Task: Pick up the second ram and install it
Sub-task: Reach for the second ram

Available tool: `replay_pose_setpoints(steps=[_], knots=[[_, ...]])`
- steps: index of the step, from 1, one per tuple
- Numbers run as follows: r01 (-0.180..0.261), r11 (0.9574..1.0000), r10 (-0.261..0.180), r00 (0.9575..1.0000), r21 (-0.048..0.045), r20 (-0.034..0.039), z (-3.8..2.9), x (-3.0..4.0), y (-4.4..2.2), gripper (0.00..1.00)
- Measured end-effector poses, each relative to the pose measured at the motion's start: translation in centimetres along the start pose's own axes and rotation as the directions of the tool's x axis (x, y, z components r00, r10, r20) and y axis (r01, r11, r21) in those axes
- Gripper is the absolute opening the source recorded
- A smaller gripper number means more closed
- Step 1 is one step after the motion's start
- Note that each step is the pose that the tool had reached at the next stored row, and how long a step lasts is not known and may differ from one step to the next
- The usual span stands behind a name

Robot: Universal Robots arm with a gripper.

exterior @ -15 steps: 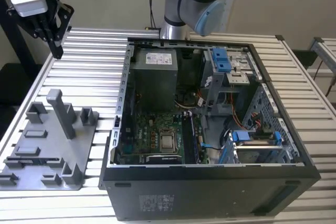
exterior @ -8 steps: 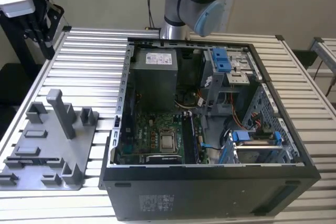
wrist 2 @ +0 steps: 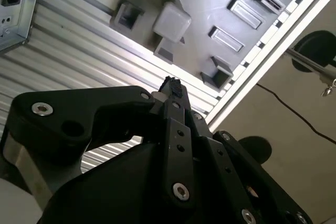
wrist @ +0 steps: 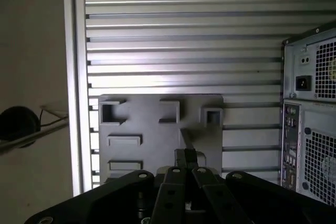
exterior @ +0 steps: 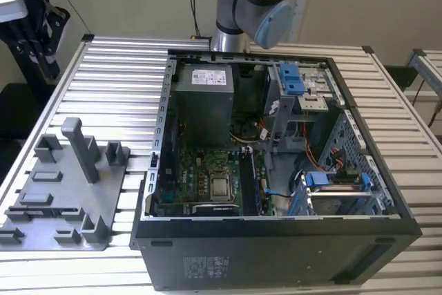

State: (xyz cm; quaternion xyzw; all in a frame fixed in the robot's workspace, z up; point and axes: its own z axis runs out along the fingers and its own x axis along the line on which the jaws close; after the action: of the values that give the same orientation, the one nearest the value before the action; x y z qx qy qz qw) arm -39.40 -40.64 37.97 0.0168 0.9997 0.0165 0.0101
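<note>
Claw pressed together above tray in both wrist views; motherboard in exterior view

The table is of ribbed bare metal, light grey with a soft shine. The tray on it looks like smooth grey plastic, matt. The computer case is matt black outside and dull bare sheet metal inside. The tool is matt black, with small shiny metal screws.
</note>
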Motion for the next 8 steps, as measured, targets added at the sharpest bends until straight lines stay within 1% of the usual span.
replay_pose_setpoints(steps=[2,4,8], knots=[[0.001,1.0,-0.001,1.0,0.0003,-0.0001,0.02,0.53,-0.04,0.11],[0.003,1.0,-0.003,1.0,0.0006,-0.0002,0.02,0.84,-0.06,0.11],[0.003,1.0,-0.003,1.0,0.0005,-0.0001,0.03,0.87,-0.06,0.11]])
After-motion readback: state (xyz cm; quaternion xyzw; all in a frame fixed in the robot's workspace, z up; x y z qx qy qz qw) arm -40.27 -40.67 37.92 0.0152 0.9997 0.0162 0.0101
